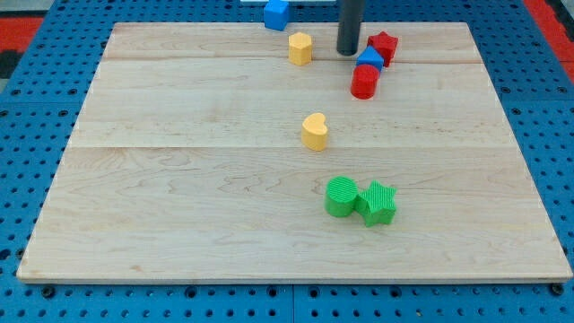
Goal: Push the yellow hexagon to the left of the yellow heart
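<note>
On the pale wooden board [179, 179], blue pegboard [36, 135] surrounding.

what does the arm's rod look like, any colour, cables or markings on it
Only the rod shows: a straight, smooth, dark grey cylinder coming in from the view's top edge, of even thickness down to my tip, which ends flat. No cables, labels or markings are visible on it. The rest of the arm is out of view. The tip sits between the yellow hexagon and the red star.
</note>
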`<move>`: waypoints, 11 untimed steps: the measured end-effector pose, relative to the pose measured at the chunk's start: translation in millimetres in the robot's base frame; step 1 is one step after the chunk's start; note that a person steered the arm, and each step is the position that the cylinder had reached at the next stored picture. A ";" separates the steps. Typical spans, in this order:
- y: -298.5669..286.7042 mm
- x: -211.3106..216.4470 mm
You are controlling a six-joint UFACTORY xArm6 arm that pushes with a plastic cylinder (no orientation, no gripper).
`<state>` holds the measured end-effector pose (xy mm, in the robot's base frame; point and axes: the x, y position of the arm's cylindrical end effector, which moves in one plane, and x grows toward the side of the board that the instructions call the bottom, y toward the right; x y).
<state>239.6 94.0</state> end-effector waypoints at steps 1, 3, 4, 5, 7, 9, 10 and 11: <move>-43.0 -1.1; -107.7 -7.7; -152.8 11.9; -159.4 48.7; -167.9 104.3; -91.0 158.7; -130.8 125.9; -167.3 94.2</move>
